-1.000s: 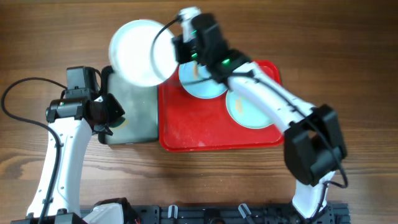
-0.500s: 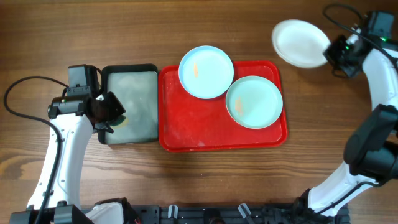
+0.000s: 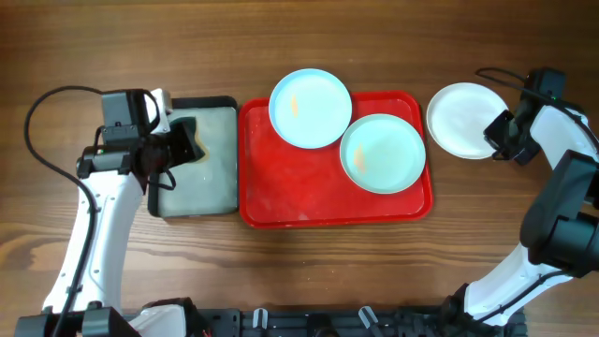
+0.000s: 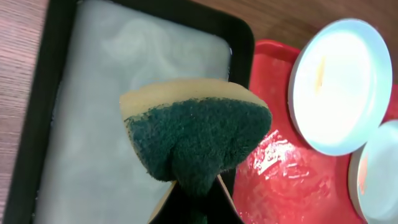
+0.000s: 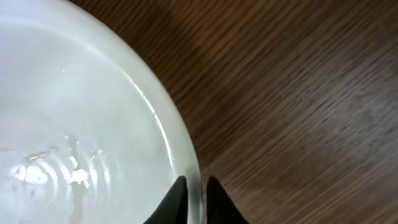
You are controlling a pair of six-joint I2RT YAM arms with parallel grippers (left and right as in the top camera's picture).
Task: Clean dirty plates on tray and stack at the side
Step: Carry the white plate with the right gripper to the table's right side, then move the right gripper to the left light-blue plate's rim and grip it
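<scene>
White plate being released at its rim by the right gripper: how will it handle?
The white plate looks glossy and wet, so it may slip in the jaws of the right gripper. It seems rigid; held by one edge only, it could tilt or pivot.

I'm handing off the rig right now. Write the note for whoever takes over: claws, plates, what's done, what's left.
Left claw: shut on the sponge, over the black-rimmed tray.
Right claw: opening at the rim of the white plate, over the table right of the red tray; I cannot tell whether the plate is set down.
Blue plates: one overhangs the red tray's far rim, one sits on its right side; both show orange smears.
Done: white plate off the tray.
Left: finish releasing it, scrub both blue plates, stack them on it.
</scene>
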